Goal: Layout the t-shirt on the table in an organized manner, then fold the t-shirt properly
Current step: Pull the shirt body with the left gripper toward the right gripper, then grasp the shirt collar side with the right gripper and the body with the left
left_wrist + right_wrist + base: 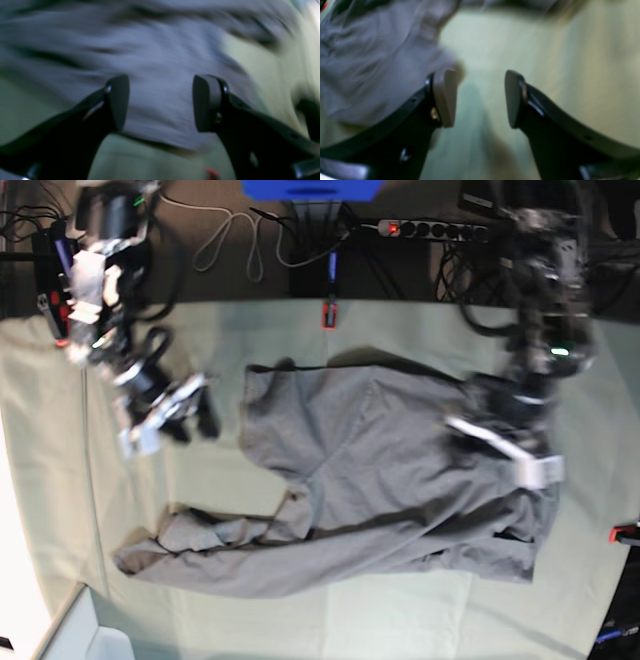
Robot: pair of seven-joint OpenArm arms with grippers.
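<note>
Both pincers open and empty, only the left over the grey shirt.

In the left wrist view the left gripper (pixel 161 102) has its jaws spread wide with nothing between them, and the t-shirt (pixel 155 62) lies blurred just beyond the pads. The right gripper (pixel 481 98) also stands apart and holds nothing; the shirt sits off its one side, with bare table (pixel 545 62) beyond the pads. From the base view the shirt lies rumpled across the middle of the table, the left gripper over its right end, the right gripper clear of its left edge. A red clamp (pixel 327 314) marks the far edge, with open cloth all round.
</note>
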